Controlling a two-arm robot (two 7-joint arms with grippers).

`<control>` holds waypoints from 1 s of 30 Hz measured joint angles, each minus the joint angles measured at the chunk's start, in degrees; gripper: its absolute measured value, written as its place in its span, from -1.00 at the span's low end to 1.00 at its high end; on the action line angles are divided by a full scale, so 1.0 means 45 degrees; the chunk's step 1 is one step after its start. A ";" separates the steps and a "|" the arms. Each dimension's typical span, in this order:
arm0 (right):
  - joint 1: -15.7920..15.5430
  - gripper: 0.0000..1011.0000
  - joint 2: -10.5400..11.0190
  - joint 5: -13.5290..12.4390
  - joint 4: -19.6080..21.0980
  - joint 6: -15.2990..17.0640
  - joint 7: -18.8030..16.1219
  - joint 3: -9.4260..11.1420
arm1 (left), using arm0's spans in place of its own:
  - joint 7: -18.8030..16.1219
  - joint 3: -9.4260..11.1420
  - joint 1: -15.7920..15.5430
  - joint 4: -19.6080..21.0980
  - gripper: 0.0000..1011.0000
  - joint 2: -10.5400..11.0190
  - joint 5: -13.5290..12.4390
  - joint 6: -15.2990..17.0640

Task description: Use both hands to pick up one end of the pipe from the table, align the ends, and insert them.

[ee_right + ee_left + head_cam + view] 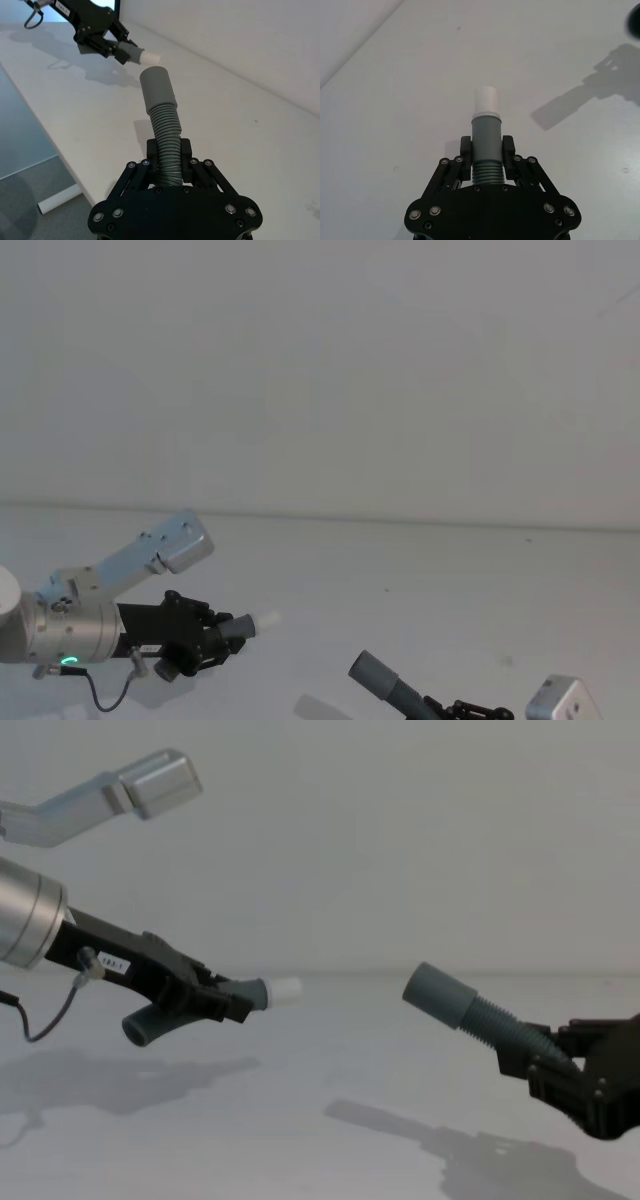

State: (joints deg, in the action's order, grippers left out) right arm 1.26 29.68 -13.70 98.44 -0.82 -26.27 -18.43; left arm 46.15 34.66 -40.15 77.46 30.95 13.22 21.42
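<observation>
Your left gripper point(228, 1002), centre-left of the chest view: closed tight on the white-tipped hose piece point(256, 992), lifted off the table point(330, 1060). Your right gripper point(520, 1055), lower right: closed tight on the socket hose piece point(440, 992). The pieces point at each other, well apart.

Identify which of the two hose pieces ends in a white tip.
The hose piece held by the left end effector: its narrow cuff has a white tip. The right end effector's piece ends in a plain grey socket.
</observation>
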 joint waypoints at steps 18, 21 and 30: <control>-0.0372 -0.54 0.0376 -0.0085 0.0317 -0.0360 -0.0121 -0.0063 | 0.0936 -0.0096 0.0499 0.1944 -0.36 0.0927 0.0836 -0.0506; -0.0372 -0.55 0.0486 -0.0161 0.0347 -0.0520 -0.0307 -0.0069 | 0.1075 -0.0105 0.0549 0.2190 -0.36 0.1060 0.0966 -0.0523; -0.0295 -0.55 0.0858 -0.0383 0.0443 -0.1136 -0.0892 -0.0080 | 0.1508 -0.0030 0.0548 0.2648 -0.36 0.1322 0.1264 -0.0537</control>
State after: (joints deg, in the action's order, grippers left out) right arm -0.06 33.54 -15.42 100.44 -5.93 -30.28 -18.79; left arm 52.93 34.53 -37.68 89.38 36.90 18.91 19.01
